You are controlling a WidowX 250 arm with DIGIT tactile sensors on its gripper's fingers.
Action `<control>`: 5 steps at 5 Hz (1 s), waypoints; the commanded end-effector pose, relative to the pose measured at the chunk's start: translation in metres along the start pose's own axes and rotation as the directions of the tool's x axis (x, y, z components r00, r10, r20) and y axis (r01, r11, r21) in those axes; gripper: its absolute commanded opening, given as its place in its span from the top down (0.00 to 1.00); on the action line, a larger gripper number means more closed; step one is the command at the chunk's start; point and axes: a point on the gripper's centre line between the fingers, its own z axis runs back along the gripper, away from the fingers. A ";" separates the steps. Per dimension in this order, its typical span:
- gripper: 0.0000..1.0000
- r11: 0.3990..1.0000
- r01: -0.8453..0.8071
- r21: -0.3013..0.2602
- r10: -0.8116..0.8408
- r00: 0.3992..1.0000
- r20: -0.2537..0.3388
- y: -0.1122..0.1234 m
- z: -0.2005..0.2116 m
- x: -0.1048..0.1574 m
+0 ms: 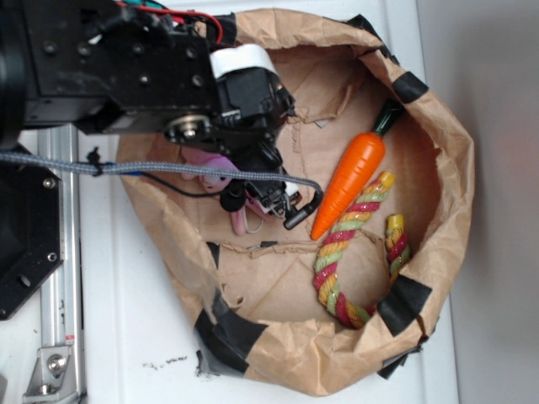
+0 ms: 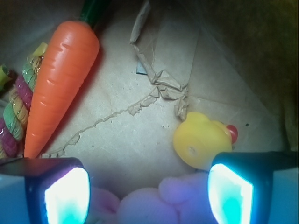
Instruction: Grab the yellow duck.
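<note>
- Yellow duck (image 2: pixel 202 144): one only, lying on the brown paper floor of the bag (image 1: pixel 438 168), seen only in the wrist view; in the exterior view the arm covers it.
- It sits just ahead of the right-hand finger (image 2: pixel 233 189), partly tucked behind it, its red-orange beak pointing right.
- One gripper (image 2: pixel 149 191): the jaws stand wide apart and hold nothing, with the duck off to one side of the gap rather than between them.
- One pink plush bunny (image 2: pixel 154 203) lies directly between the fingers, touching or just beside the duck, crowding the approach.
- One orange plastic carrot (image 2: pixel 58 84) with a green top lies well apart to the left, tilted.
- One twisted multicoloured rope toy (image 1: pixel 354 252) curls beside the carrot.
- A torn paper fold (image 2: pixel 161 88) runs across the floor beyond the duck.
- The bag rests on a white table (image 1: pixel 135 328).
</note>
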 end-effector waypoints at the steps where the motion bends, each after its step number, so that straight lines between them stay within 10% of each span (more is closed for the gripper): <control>1: 0.00 0.998 0.042 0.037 -0.044 0.998 0.054 0.007 -0.004 0.018; 5: 0.00 0.994 0.109 0.008 -0.109 0.992 0.068 0.010 -0.017 0.016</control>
